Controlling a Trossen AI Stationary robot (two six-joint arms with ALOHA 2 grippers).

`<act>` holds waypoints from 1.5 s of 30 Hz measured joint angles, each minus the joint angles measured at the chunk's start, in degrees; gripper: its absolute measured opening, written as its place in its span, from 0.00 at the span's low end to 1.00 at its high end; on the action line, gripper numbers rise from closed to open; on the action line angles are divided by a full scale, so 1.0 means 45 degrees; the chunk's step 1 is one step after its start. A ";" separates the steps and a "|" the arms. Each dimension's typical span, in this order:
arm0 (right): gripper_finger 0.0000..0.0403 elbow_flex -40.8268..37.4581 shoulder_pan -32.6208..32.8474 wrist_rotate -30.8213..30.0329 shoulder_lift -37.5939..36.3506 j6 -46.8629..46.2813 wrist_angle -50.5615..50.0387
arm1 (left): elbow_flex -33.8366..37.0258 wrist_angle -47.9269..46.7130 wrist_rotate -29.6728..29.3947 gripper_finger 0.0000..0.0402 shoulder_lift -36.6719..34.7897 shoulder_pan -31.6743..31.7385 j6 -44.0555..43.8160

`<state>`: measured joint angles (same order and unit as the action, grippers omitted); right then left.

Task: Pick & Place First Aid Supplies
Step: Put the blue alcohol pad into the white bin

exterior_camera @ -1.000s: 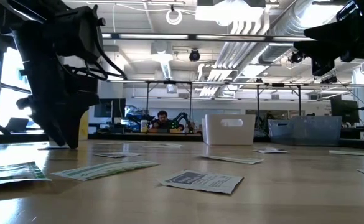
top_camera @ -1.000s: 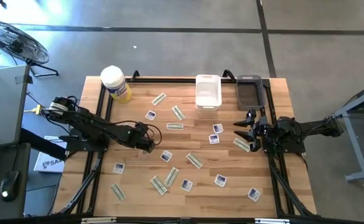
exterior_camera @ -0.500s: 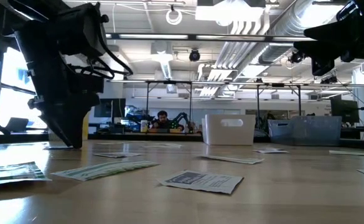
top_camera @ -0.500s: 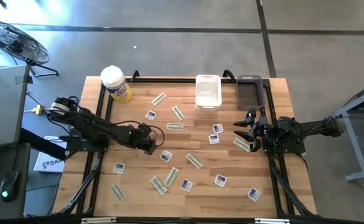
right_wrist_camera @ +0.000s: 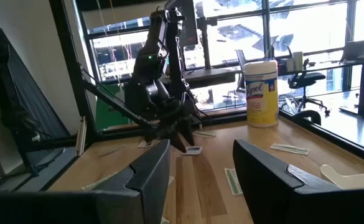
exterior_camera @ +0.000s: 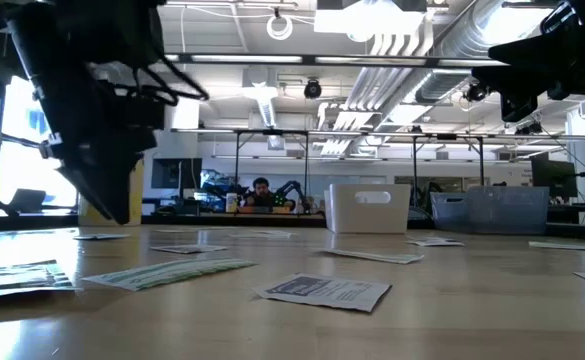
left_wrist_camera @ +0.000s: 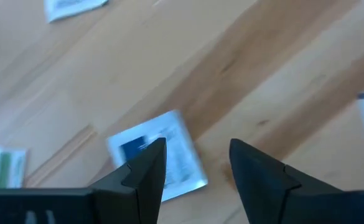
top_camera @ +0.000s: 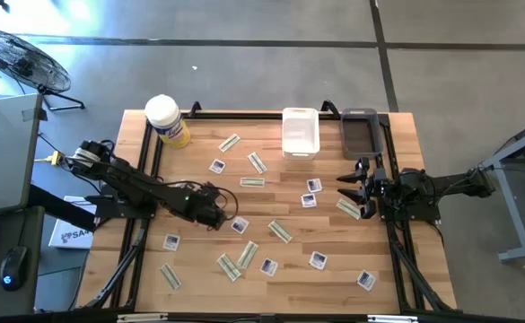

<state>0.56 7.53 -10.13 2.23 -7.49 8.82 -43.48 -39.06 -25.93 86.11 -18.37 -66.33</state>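
Both arms are dark, almost black, built from chunky jointed pieces. The left arm (top_camera: 145,188) has thin black cables looping near its wrist and a yellow bit at its base. The right arm (top_camera: 424,190) looks blocky. Each ends in two black, pointed, wedge-shaped fingers (left_wrist_camera: 147,168).
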 joint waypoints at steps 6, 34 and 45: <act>0.42 0.0002 0.0000 0.0000 -0.0002 0.0000 0.0000 | 0.0304 0.0102 -0.0267 0.43 0.0025 -0.0005 -0.0747; 0.42 0.0003 0.0000 0.0000 -0.0003 0.0000 0.0000 | 0.1165 0.1485 -0.0319 0.22 0.0678 -0.0351 -0.1557; 0.42 0.0000 0.0000 0.0000 0.0001 0.0000 0.0000 | 0.1179 0.1664 -0.0383 0.02 0.0709 -0.0355 -0.1637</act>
<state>0.56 7.53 -10.13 2.24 -7.49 8.82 -38.17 -31.58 -27.66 89.30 -19.97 -73.69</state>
